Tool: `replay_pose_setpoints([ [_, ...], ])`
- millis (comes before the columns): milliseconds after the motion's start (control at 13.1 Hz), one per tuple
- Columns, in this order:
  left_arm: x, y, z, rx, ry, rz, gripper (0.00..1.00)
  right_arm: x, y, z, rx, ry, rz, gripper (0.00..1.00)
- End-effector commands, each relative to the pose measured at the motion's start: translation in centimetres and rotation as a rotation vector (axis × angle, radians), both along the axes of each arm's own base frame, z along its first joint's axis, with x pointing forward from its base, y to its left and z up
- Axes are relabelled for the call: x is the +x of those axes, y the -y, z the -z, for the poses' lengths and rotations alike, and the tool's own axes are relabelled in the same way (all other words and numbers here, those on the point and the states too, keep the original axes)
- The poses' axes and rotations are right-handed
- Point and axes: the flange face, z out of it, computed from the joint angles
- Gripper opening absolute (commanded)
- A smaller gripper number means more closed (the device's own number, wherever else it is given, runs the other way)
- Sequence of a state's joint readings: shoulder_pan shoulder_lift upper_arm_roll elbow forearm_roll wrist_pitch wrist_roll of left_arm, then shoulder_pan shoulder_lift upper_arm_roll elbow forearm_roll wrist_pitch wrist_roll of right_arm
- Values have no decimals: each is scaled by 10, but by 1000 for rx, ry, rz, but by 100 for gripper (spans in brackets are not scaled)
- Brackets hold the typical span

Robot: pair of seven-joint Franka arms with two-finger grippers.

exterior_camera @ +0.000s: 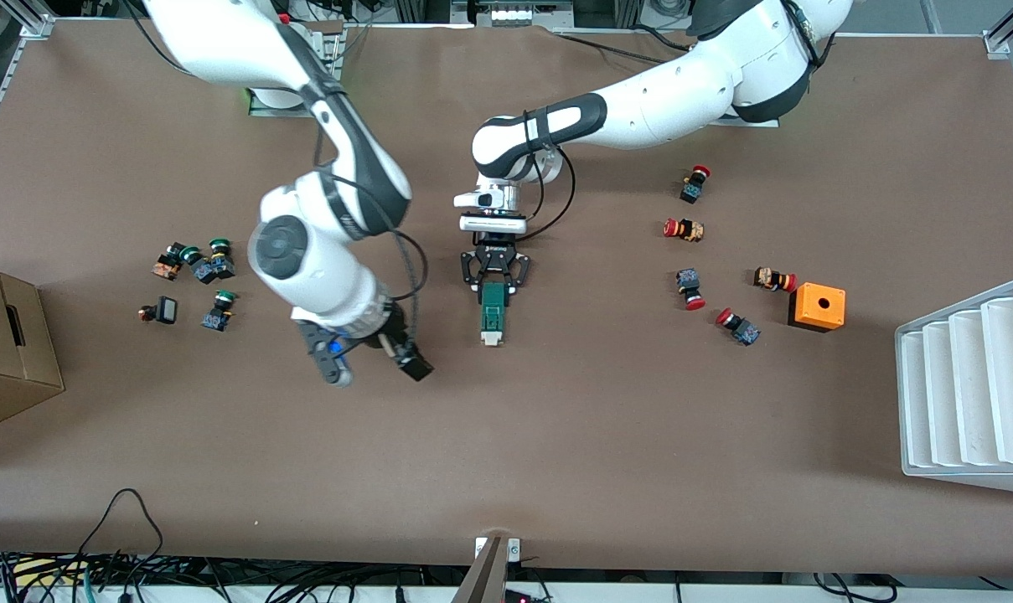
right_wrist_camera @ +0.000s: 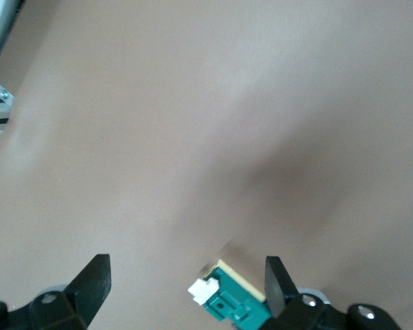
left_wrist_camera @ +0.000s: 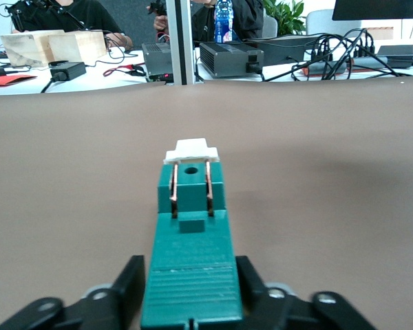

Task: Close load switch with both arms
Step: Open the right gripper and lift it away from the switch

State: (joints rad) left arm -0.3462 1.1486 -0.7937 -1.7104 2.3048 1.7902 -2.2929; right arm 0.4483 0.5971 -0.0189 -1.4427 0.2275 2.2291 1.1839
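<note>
The load switch (exterior_camera: pixel 494 312), a narrow dark-green block, lies flat at the middle of the table. Its white tab (exterior_camera: pixel 492 338) points toward the front camera. My left gripper (exterior_camera: pixel 495 283) reaches down from the robots' side, and its fingers (left_wrist_camera: pixel 129 285) lie against both sides of the switch's (left_wrist_camera: pixel 191 234) tab-free end. My right gripper (exterior_camera: pixel 374 362) hangs open well above the table, beside the switch toward the right arm's end. Nothing is held in it. In the right wrist view the switch's (right_wrist_camera: pixel 234 308) tab end shows close to one of the wide-spread fingers (right_wrist_camera: pixel 275 275) of that gripper (right_wrist_camera: pixel 186 268).
Several red-capped push buttons (exterior_camera: pixel 684 229) and an orange box with a hole (exterior_camera: pixel 818 306) lie toward the left arm's end, with a white ribbed rack (exterior_camera: pixel 971 385) at that table edge. Green-capped buttons (exterior_camera: pixel 204 264) and a cardboard box (exterior_camera: pixel 3 347) are at the right arm's end.
</note>
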Motion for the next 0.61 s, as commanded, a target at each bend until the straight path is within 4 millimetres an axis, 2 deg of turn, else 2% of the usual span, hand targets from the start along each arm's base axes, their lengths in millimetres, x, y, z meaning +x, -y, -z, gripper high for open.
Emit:
replay_pose_setpoints([
  [0, 12, -8, 5, 17, -21, 9, 100, -15, 44, -28, -6, -42, -153, 99],
  [76, 11, -12, -2, 37, -23, 20, 100, -15, 65, -41, -12, -55, -202, 99],
  [229, 6, -11, -30, 36, -67, 1, 100, -19, 104, -61, -21, -70, -324, 99],
  [306, 1, -9, -47, 43, -87, -11, 100, -24, 122, -69, -28, -82, -399, 99],
  [382, -3, -5, -62, 39, -112, -29, 100, -29, 150, -76, -30, -91, -458, 99],
  [535, -16, 9, -88, 2, -153, -43, 100, -40, 195, -91, -25, -77, -548, 99],
])
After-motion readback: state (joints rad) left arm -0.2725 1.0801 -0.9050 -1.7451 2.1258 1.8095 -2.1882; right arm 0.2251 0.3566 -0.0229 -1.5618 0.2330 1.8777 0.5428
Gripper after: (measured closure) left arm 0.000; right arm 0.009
